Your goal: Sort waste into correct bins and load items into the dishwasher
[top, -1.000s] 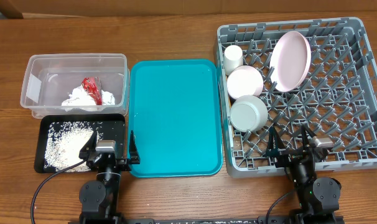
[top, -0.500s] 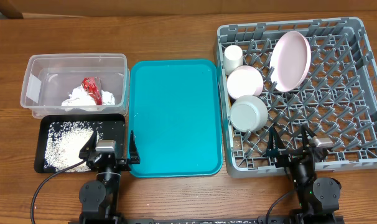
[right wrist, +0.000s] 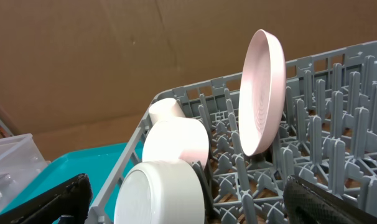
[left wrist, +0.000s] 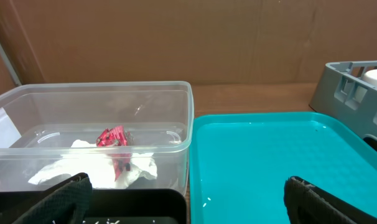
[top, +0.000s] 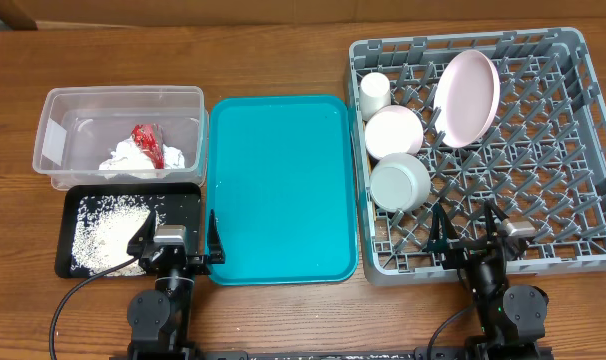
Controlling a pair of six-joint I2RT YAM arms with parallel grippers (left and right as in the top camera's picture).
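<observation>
Inside the grey rack [top: 553, 160], a pale pink plate [top: 467, 97] on edge

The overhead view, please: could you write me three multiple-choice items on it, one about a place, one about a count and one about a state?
1. Where does the red wrapper lie?
A. in the clear tub
B. on the teal tray
C. in the black tray

2. How many bowls stand in the grey rack?
A. one
B. two
C. four

3. How do the left gripper and right gripper stand?
A. both open and empty
B. both shut
C. left shut on the wrapper

Answers:
1 A: the wrapper rests on the white napkin inside the tub.
2 B: two round whitish bowls sit one behind the other along the rack's left side.
3 A: each has its fingers spread wide with nothing between them.
</observation>
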